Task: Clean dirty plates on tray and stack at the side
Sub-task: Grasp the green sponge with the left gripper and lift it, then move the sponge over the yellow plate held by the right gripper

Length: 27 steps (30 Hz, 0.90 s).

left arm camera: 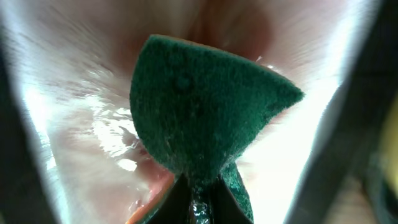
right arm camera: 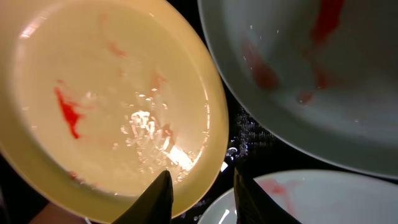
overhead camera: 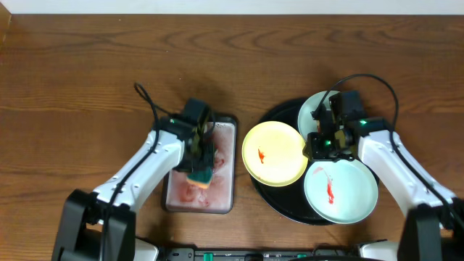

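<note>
On black tray (overhead camera: 279, 201), yellow plate (overhead camera: 274, 152) and two mint plates (overhead camera: 341, 190), all red-smeared; right gripper (right arm camera: 202, 186) jaws closing astride yellow plate's edge; left gripper (overhead camera: 199, 170) jaws grasping green sponge (left arm camera: 199, 106) over grey tray (overhead camera: 226, 141)

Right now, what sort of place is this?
Probably a tabletop dishwashing test setup, not a real kitchen: wooden table, sauce-smeared plates on a black tray, sponge over a wet grey tray.
</note>
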### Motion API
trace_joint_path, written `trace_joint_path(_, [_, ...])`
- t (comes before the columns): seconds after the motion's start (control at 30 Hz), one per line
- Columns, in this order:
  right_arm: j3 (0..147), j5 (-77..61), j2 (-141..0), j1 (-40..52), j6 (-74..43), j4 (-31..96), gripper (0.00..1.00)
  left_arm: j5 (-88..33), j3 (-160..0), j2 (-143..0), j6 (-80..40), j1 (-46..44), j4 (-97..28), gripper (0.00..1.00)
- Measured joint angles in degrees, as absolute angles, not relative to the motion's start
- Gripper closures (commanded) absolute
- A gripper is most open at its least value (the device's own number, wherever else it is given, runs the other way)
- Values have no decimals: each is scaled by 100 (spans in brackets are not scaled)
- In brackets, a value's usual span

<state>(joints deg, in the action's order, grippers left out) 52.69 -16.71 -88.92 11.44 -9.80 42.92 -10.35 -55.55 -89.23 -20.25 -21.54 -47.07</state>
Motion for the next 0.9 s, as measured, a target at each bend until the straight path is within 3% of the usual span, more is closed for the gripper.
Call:
trace_joint_path(0.2, [5269, -1745, -9491, 1144, -934, 3983, 76, -1061, -6591, -8482, -1942, -2154, -5260, 93])
trace_joint_path(0.4, [5269, -1789, -9922, 1144, -854, 3662, 99, -1286, -6661, -8221, -1940, -2154, -5315, 93])
trace_joint_path(0.67, [5282, -1629, -9935, 1151, -1173, 3562, 99, -1498, -6661, -8224, -1942, -2211, -5297, 92])
trace_joint_path(0.9, [5280, -652, -9703, 1149, -1640, 3787, 99, -1516, -6661, -8224, -2097, -2661, -4816, 93])
